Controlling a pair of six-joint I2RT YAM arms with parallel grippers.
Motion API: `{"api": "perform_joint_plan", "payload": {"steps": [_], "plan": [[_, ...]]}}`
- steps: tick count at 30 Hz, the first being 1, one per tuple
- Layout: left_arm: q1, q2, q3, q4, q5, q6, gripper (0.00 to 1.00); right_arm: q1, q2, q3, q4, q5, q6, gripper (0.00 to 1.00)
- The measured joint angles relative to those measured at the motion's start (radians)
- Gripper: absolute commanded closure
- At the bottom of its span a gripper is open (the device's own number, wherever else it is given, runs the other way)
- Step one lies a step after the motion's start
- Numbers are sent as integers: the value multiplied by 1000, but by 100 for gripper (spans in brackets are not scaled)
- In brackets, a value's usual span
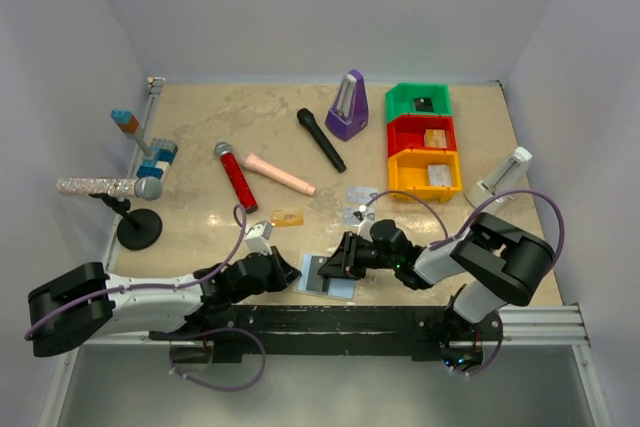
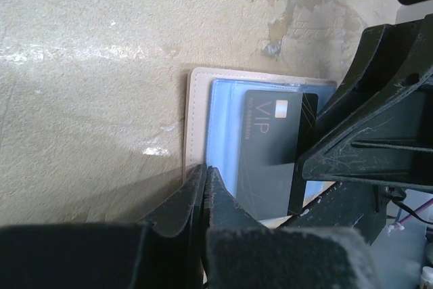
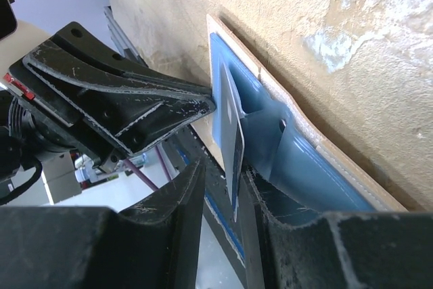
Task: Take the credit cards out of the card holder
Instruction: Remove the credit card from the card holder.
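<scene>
The card holder (image 1: pixel 338 287) lies open near the table's front edge, light blue inside with a tan rim (image 2: pixel 196 120). A dark credit card (image 2: pixel 270 143) marked VIP sticks halfway out of its pocket. My left gripper (image 1: pixel 293 273) is shut, its tips (image 2: pixel 205 170) pressing on the holder's left edge. My right gripper (image 1: pixel 335 265) straddles the dark card's free edge (image 3: pixel 233 140). One finger touches the card and the other stands a small gap off. An orange-tan card (image 1: pixel 287 216) and two pale cards (image 1: pixel 360 194) lie on the table beyond.
Behind stand a purple metronome (image 1: pixel 347 107) and stacked green, red and yellow bins (image 1: pixel 425 142). A black microphone (image 1: pixel 320 139), a pink tube (image 1: pixel 280 174) and a red microphone (image 1: pixel 236 177) lie mid-table. A silver microphone on a stand (image 1: pixel 120 202) is at the left.
</scene>
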Motion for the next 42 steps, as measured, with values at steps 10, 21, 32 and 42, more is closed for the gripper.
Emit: {"api": "perform_joint_plan", "payload": {"steps": [10, 21, 32, 42], "plan": [[0, 10, 0, 13, 0, -1, 100, -3, -5, -2, 6, 0, 0, 78], [0, 11, 0, 13, 0, -1, 100, -20, -53, -19, 1, -2, -6, 89], [0, 11, 0, 13, 0, -1, 100, -37, -93, -31, -14, -3, -13, 86], [0, 12, 0, 14, 0, -1, 100, -49, -135, -33, -69, -14, -37, 100]]}}
